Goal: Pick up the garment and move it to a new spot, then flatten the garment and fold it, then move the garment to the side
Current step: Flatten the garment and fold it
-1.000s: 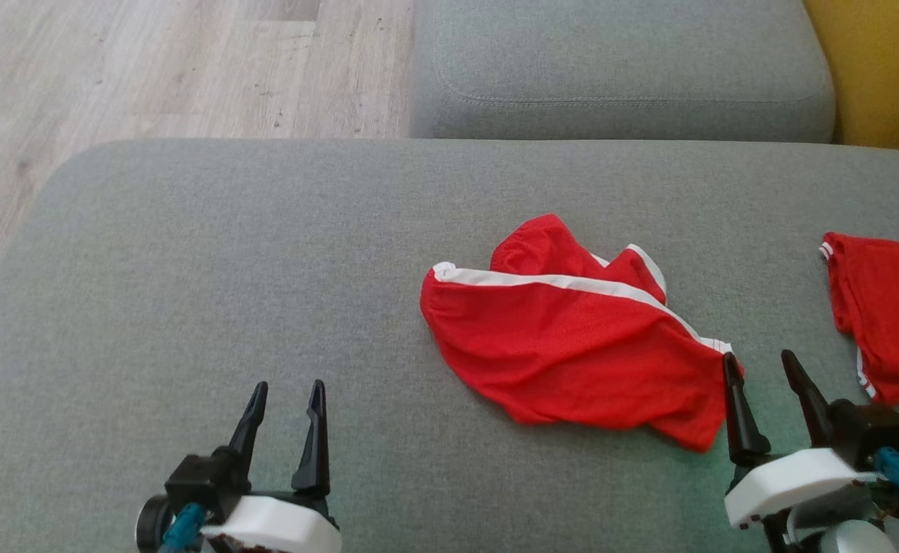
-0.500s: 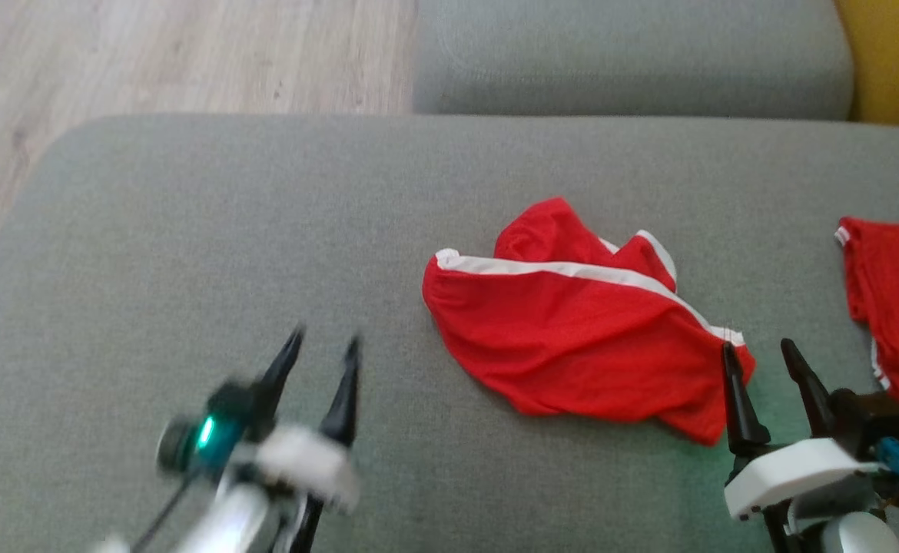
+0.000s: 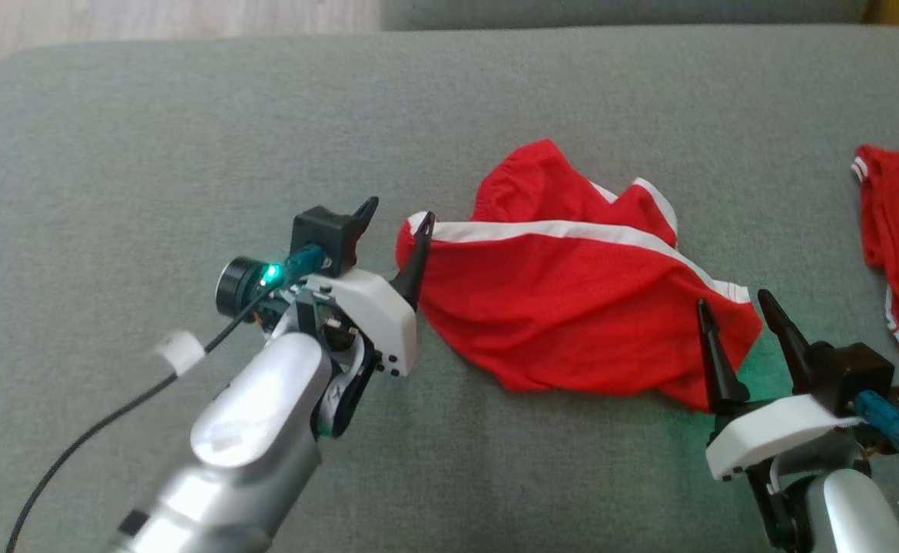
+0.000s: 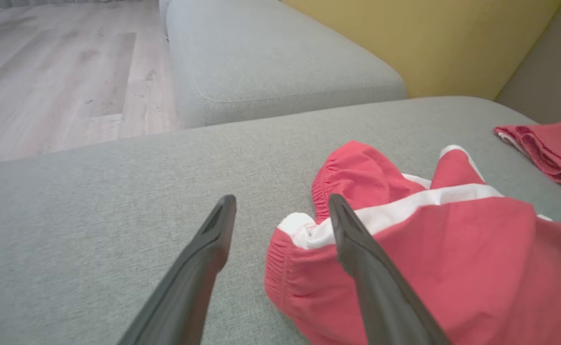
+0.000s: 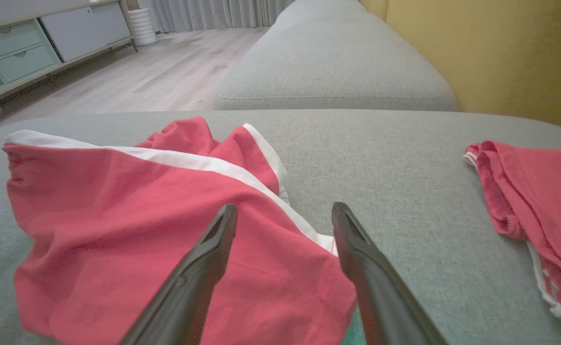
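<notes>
On the sofa [image 3: 150, 115], crumpled shorts [image 3: 572, 307] are awaiting pickup; left claw [image 3: 400, 210] and right claw [image 3: 733, 299] are hovering wide open, empty, at their ends. Next: closing on fabric.

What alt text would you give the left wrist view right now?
Open left gripper at the white-striped corner of a crumpled red fabric garment on a grey upholstered cushion; a second red garment lies at far right.
</notes>
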